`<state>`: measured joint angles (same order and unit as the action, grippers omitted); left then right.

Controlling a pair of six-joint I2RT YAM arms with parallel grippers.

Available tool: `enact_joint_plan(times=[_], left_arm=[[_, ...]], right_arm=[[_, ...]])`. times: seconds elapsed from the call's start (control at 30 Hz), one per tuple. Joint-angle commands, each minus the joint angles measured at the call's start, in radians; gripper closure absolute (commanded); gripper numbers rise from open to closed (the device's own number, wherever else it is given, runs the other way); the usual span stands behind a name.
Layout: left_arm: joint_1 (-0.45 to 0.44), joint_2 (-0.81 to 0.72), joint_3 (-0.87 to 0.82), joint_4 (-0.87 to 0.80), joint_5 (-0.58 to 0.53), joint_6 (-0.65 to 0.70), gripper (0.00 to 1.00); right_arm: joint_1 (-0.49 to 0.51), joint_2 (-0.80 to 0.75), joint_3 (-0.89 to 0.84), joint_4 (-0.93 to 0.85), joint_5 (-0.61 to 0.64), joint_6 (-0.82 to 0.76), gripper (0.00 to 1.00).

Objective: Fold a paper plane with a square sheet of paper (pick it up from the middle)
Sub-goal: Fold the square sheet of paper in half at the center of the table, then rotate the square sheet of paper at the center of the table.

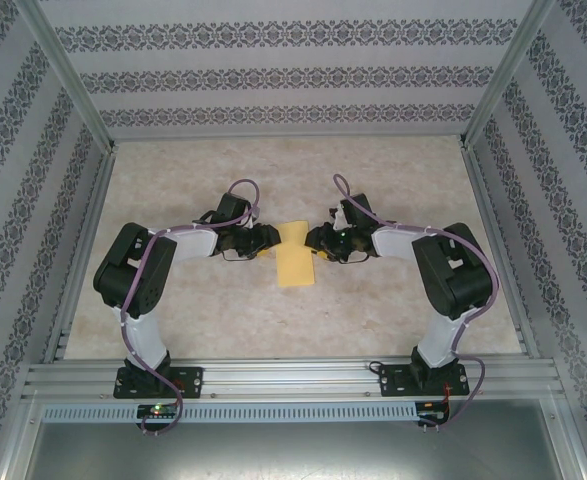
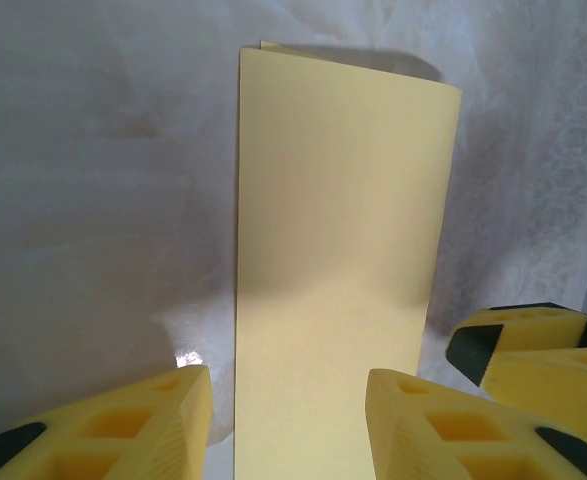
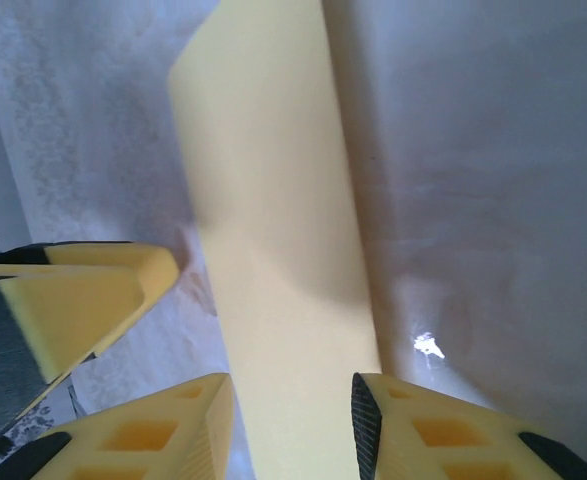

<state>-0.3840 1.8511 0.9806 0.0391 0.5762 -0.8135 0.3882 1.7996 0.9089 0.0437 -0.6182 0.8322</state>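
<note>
Folded in half, the square sheet of paper (image 1: 295, 262) lay as a narrow strip mid-tabletop (image 1: 393, 320). My left hand (image 1: 270, 240) and right hand (image 1: 313, 240) faced each other across it, both half-spread and straddling its edges, pinching nothing. I reckon that was to steady the crease.

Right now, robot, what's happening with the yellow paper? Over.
Status: left gripper and right gripper open, jaws astride the paper. The square sheet of paper folded in half, no plane yet. Nothing in the way. Over.

Folded square sheet of paper (image 1: 295, 262) between left gripper (image 1: 266, 240), right gripper (image 1: 313, 240); both close.
</note>
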Motion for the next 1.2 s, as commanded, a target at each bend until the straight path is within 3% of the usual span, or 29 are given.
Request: enact_joint_plan(times=[0.0,0.13,0.8,1.07,1.17], left_arm=[[0.005,0.011,0.02,0.02,0.017,-0.004,0.54],[0.005,0.011,0.019,0.02,0.019,-0.005,0.54],[-0.01,0.04,0.038,0.033,0.051,-0.017,0.49],[-0.024,0.071,0.046,0.08,0.091,-0.042,0.51],[-0.028,0.07,0.048,0.085,0.091,-0.041,0.56]], right_arm=[[-0.003,-0.004,-0.01,0.025,-0.001,0.008,0.62],[0.002,0.036,-0.021,0.087,-0.046,0.041,0.62],[-0.018,0.07,-0.087,0.135,-0.029,0.042,0.63],[-0.018,0.076,-0.091,0.143,-0.029,0.047,0.63],[-0.018,0.08,-0.092,0.142,-0.028,0.048,0.63]])
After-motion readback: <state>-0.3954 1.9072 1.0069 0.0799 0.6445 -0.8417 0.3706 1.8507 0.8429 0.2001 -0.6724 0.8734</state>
